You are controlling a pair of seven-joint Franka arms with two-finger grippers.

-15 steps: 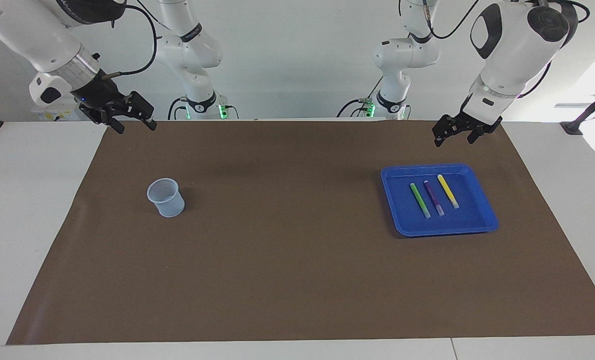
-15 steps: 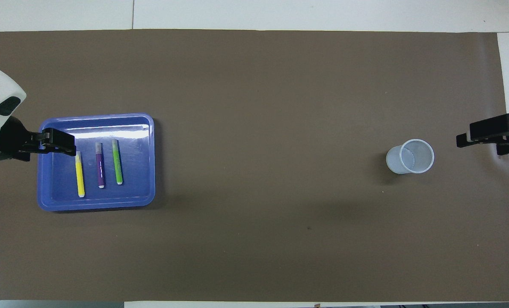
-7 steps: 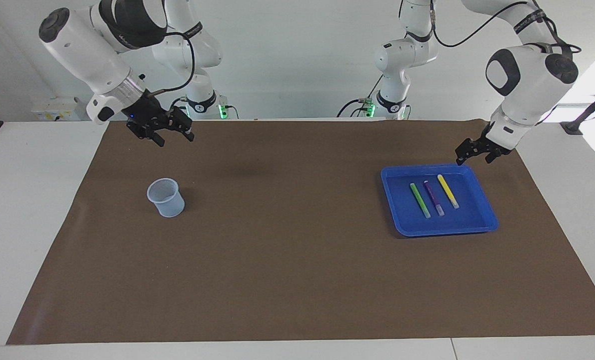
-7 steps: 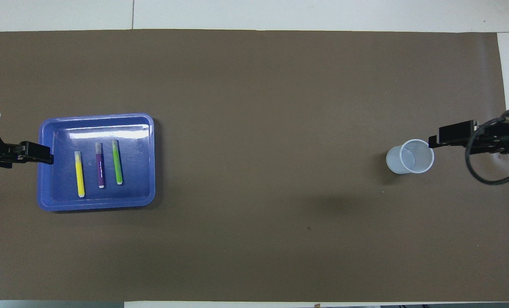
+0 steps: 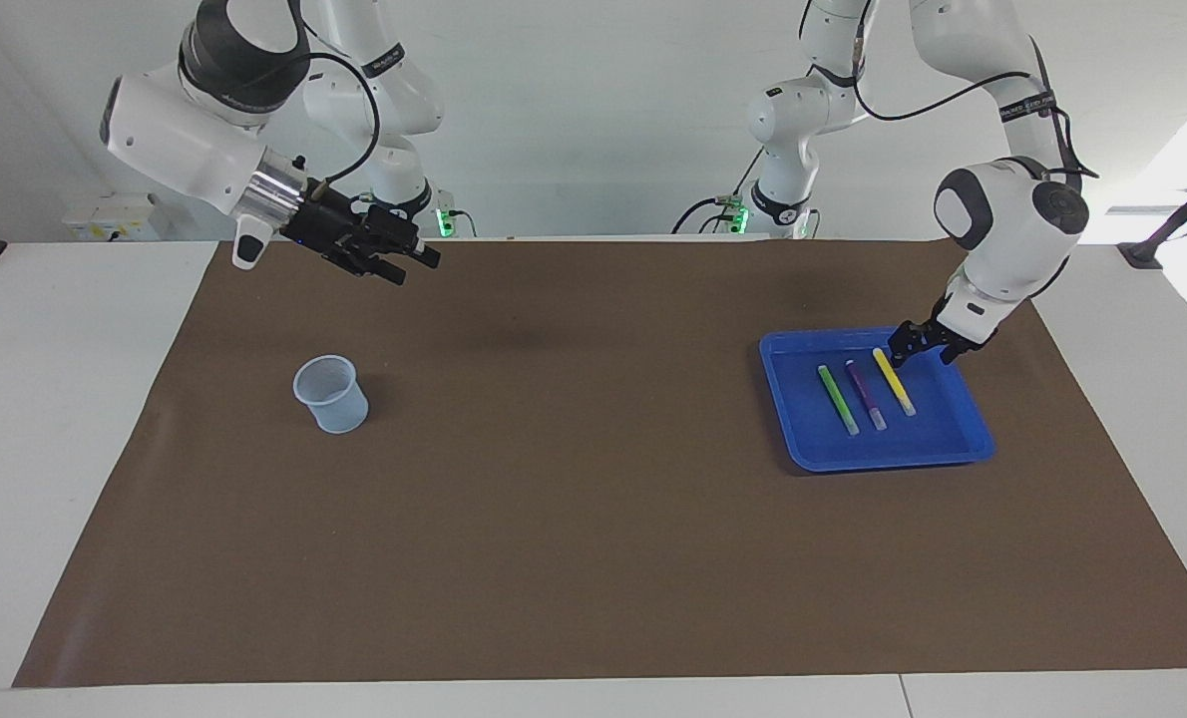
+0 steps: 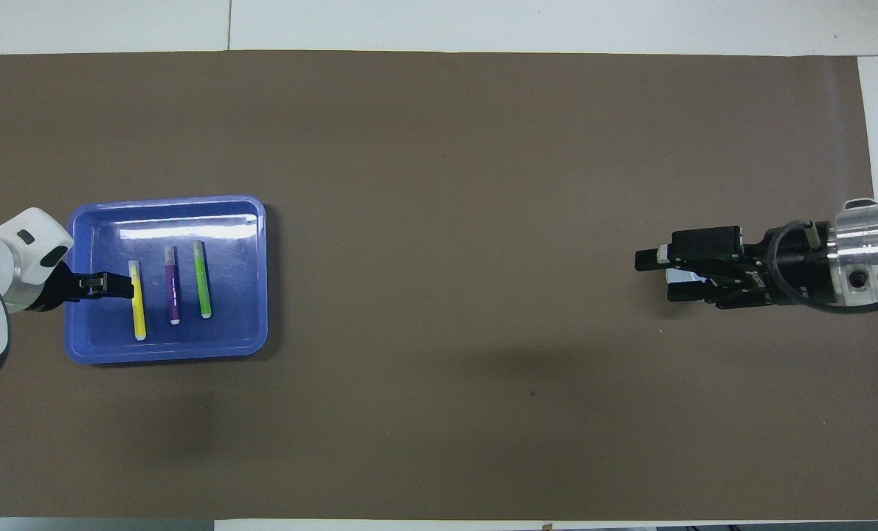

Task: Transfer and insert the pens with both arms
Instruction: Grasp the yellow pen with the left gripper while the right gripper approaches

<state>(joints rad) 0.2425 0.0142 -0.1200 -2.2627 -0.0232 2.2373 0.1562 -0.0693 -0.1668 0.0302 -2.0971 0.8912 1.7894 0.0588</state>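
Three pens lie side by side in a blue tray [image 5: 853,461] [image 6: 166,354]: yellow [image 5: 897,387] [image 6: 139,310], purple [image 5: 865,395] [image 6: 173,287] and green [image 5: 838,399] [image 6: 201,280]. My left gripper [image 5: 903,349] [image 6: 125,285] is still above the tray, over the yellow pen. It does not touch the pen yet. My right gripper [image 5: 412,266] [image 6: 654,277] hangs open and empty in the air, its fingers pointing toward the left arm's end. In the overhead view it covers most of the cup.
A pale translucent cup [image 5: 331,394] stands upright on the brown mat [image 5: 593,519] toward the right arm's end. Two smaller white arms with green-lit bases stand at the robots' edge of the table.
The left gripper has come down toward the yellow pen, still above the tray. The right gripper has swung in from the mat's end and now covers the cup from above.
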